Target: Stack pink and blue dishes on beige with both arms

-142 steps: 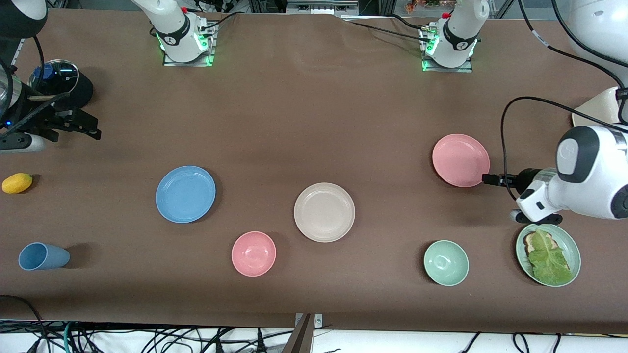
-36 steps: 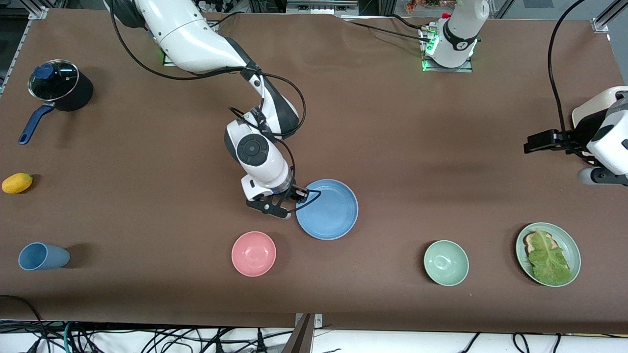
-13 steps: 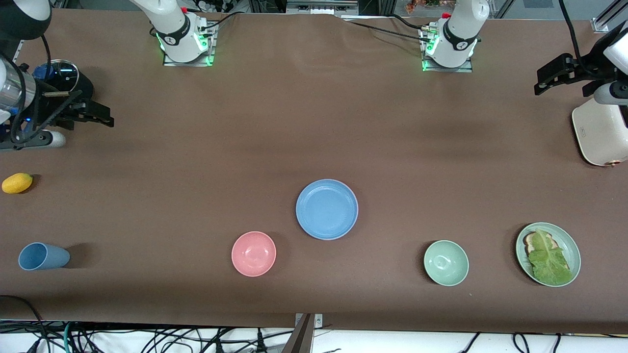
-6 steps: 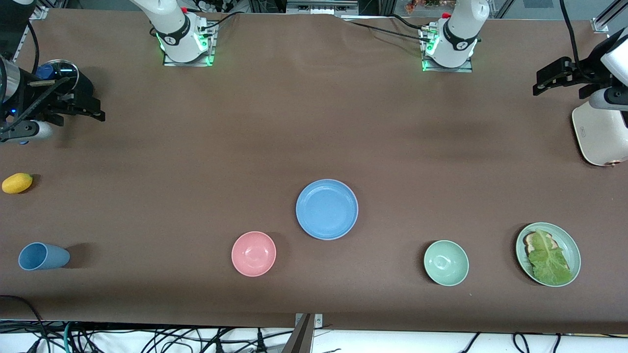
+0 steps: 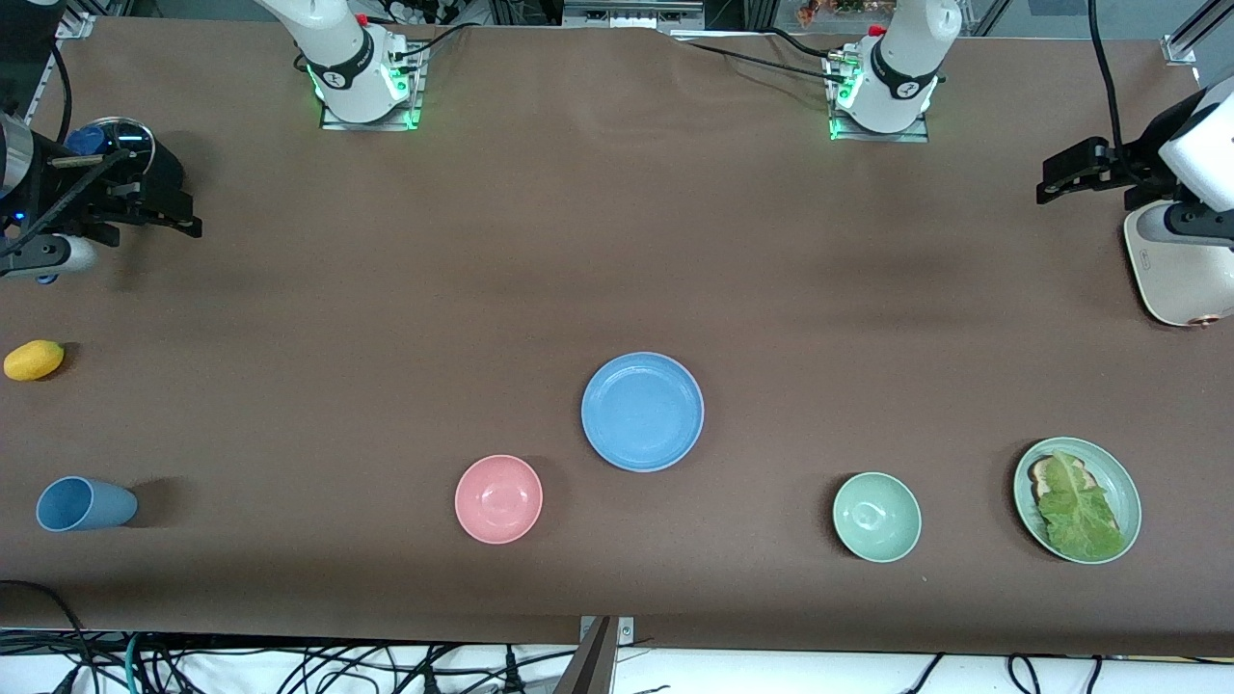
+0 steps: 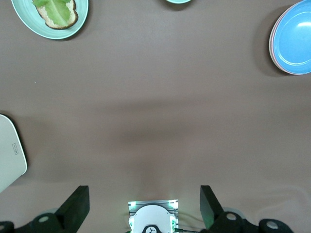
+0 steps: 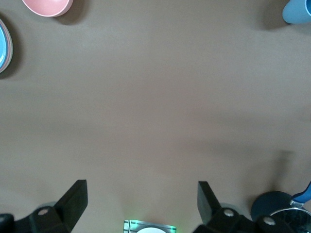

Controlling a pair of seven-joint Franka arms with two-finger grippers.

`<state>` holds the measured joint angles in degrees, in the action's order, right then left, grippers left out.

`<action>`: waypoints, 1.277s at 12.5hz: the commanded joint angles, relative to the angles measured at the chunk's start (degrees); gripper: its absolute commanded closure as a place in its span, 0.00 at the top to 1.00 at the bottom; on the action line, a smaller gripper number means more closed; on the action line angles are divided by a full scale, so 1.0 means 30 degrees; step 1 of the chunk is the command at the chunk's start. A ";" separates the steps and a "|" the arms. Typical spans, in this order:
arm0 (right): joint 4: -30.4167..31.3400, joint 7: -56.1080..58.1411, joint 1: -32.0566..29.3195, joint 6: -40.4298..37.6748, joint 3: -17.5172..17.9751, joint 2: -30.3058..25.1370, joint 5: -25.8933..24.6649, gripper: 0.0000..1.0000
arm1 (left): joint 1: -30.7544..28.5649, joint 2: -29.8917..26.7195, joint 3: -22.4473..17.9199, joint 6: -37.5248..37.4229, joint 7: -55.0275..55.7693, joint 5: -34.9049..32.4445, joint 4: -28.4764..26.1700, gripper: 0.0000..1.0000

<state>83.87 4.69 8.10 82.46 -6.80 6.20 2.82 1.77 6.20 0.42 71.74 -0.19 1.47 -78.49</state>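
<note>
On the brown table [image 5: 617,241], a pale green plate [image 5: 1118,487] near the left arm's end carries a slice of bread [image 5: 1044,472] under a lettuce leaf [image 5: 1078,511]. Beside it, toward the middle, a pale green bowl [image 5: 875,517] holds nothing visible, as does the pink bowl [image 5: 498,498] further along. A blue cup [image 5: 82,503] lies on its side at the right arm's end, and a dark lidded pot [image 5: 120,169] stands at that same end, farther from the front camera.

The blue plate [image 5: 642,412] sits at the table's middle, topping a stack; in the left wrist view a pink rim [image 6: 271,46] shows just beneath it. The beige plate cannot be made out under them.

The left claw [image 5: 1070,173] hangs spread and empty over the table's edge at the left arm's end, beside a white appliance [image 5: 1176,280], well apart from the stack. The right claw [image 5: 159,212] hangs spread and empty next to the pot, equally far from the stack.
</note>
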 commanded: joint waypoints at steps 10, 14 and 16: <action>-0.0473 -0.0244 -0.0123 -0.0563 0.0480 -0.0222 -0.1173 1.00 | -0.0004 0.0451 -0.0140 0.0112 -0.0288 0.0360 -0.0029 1.00; -0.0622 -0.0331 -0.0094 -0.0534 0.0480 -0.0075 -0.1173 1.00 | -0.0004 0.0451 -0.0140 0.0112 -0.0288 0.0418 -0.0029 1.00; -0.0593 -0.0361 -0.0094 -0.0505 0.0480 -0.0046 -0.1202 1.00 | -0.0004 0.0451 -0.0140 0.0141 -0.0346 0.0448 0.0058 1.00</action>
<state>82.83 4.41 8.11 81.61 -5.99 6.14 0.18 1.77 7.77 0.41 71.82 -0.19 1.47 -78.49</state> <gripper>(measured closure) 0.000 0.000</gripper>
